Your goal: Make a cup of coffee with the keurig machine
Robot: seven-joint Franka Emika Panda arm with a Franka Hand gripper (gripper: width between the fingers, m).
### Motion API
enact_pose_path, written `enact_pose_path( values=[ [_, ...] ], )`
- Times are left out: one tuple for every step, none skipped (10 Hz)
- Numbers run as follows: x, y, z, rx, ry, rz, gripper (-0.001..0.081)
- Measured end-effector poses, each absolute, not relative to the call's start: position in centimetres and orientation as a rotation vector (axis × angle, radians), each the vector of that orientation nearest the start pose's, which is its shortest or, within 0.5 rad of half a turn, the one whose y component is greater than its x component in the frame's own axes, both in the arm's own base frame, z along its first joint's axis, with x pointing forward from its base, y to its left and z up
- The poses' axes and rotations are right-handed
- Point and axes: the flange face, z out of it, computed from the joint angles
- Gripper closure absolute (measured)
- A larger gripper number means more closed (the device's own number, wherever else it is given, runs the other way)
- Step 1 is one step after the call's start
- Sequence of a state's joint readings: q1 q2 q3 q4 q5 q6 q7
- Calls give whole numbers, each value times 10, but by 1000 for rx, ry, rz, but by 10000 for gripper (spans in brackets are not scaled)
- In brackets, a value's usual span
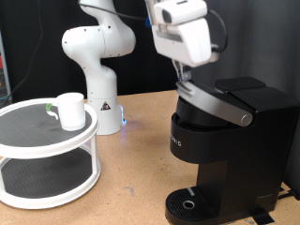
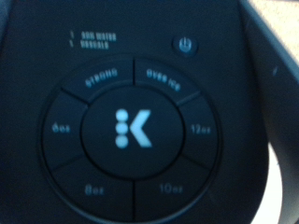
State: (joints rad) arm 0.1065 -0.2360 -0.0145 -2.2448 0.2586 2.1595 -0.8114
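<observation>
The keurig machine stands on the worktop, lid raised, drip base bare. The cup sits well apart on a white two-tier stand, so brewing seems unstarted. The claw hovers over the lid; its fingers' spread can't be judged. The wrist view shows only blurred buttons.

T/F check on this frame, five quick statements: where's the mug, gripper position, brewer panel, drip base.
1. The cup stands on the top tier of the white two-tier stand. True.
2. The cup is on the drip base. False: nothing stands on the base.
3. The gripper is above the keurig machine, near its lid handle. True.
4. The gripper holds the cup. False: the cup sits apart on the stand.
5. The wrist view shows the button panel with a lit K. True.
</observation>
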Motion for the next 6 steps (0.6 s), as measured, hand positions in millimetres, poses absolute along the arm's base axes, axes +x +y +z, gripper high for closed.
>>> enact_pose_path(
  values=[
    [491, 50, 465, -2751, -1114, -316, 804],
    [493, 50, 449, -2758, -1109, -308, 804],
    [495, 51, 435, -2767, -1105, -309, 804],
    [498, 51, 424, -2777, -1101, -321, 804],
    [501, 52, 425, -2783, -1102, -346, 804],
    [502, 52, 425, -2784, -1103, -351, 804]
  ],
)
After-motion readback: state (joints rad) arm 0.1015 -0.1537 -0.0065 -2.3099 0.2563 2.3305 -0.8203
